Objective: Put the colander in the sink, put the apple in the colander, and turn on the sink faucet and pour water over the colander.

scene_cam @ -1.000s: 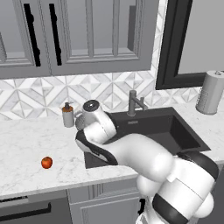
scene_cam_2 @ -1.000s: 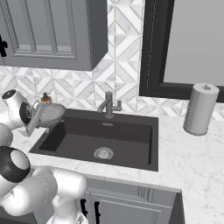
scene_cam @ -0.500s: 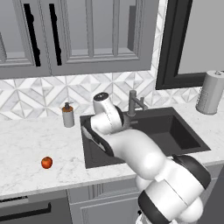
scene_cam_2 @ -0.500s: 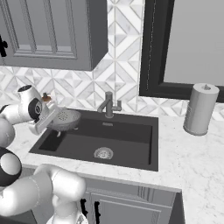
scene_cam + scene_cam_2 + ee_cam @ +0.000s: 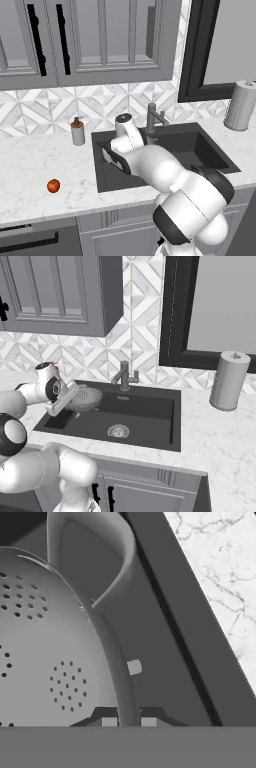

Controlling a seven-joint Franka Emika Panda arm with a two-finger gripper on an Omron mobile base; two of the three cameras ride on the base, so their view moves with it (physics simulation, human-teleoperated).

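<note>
Colander [image 5: 45,642]: rigid perforated metal shell, judged light, smooth, non-fragile; thin rim gave only narrow bite, slip risk under tilt. Best hold points: rim or loop handle [image 5: 95,557].
End effector [image 5: 125,721] clenched on colander rim, one fingertip each side of wall.
Location: colander [image 5: 84,397] held above left part of sink [image 5: 150,428], apparently clear of basin floor.
Orientation: bowl tilted, mouth not level; handle-to-handle axis ran away from hand.
Apple [image 5: 53,186] lay on desk [image 5: 30,170], well apart from sink.
</note>
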